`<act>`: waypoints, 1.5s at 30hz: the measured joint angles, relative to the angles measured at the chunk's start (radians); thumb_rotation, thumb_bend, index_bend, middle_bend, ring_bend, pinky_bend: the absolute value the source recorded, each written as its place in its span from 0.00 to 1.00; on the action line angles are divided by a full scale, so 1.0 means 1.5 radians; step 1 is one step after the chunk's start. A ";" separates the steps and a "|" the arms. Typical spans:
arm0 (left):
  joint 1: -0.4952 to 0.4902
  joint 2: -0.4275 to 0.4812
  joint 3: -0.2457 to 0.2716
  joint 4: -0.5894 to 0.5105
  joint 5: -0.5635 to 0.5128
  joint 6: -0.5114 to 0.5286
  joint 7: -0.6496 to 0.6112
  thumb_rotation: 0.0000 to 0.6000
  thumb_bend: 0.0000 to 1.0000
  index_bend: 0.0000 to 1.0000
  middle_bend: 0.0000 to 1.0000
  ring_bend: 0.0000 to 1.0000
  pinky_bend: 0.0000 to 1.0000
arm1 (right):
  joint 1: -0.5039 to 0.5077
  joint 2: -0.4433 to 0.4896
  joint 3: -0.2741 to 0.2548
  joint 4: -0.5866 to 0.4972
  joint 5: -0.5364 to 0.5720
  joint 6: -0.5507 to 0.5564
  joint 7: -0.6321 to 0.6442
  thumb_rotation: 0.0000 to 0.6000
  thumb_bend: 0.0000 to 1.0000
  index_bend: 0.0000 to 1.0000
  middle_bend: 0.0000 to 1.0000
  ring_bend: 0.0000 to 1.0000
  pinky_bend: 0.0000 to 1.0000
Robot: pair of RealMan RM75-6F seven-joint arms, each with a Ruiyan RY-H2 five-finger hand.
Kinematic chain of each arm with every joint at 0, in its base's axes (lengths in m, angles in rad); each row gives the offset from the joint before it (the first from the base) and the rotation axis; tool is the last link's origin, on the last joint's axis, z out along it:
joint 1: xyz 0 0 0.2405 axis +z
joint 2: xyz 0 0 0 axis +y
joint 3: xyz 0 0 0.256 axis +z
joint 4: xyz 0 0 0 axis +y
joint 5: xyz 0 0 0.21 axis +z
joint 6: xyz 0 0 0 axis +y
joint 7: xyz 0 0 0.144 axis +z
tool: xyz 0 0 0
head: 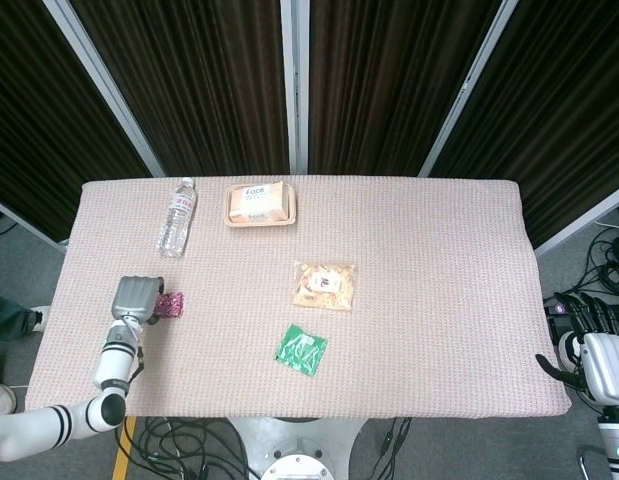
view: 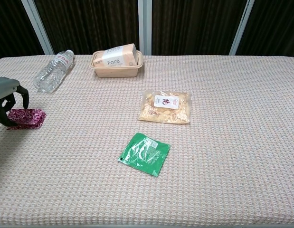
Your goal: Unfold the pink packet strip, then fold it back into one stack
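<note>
Left hand: grey shell, black fingers; arm white w/ black bands. Right hand: white-grey, dark fingers.

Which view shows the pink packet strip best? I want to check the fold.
The chest view: the pink packet strip lies side-on and larger, with the left hand over its left end. The head view shows it small, partly under that hand.
</note>
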 measured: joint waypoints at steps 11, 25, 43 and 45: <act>0.001 -0.017 -0.005 0.030 -0.002 -0.016 -0.003 1.00 0.25 0.47 0.88 0.83 0.88 | -0.001 0.002 -0.001 -0.006 0.002 0.002 -0.006 1.00 0.09 0.10 0.13 0.03 0.05; 0.000 -0.019 -0.008 0.035 -0.008 -0.029 0.003 1.00 0.25 0.41 0.88 0.83 0.88 | -0.004 0.004 -0.002 -0.006 0.004 0.004 -0.006 1.00 0.09 0.10 0.13 0.03 0.05; 0.035 0.034 -0.037 -0.015 0.072 0.054 -0.097 1.00 0.25 0.30 0.61 0.55 0.70 | -0.005 0.006 0.000 0.000 0.008 0.003 0.007 1.00 0.09 0.10 0.14 0.03 0.04; 0.053 0.048 -0.038 -0.020 0.104 0.081 -0.132 1.00 0.25 0.30 0.52 0.45 0.58 | -0.004 0.006 -0.002 0.003 0.007 -0.001 0.011 1.00 0.09 0.10 0.13 0.01 0.03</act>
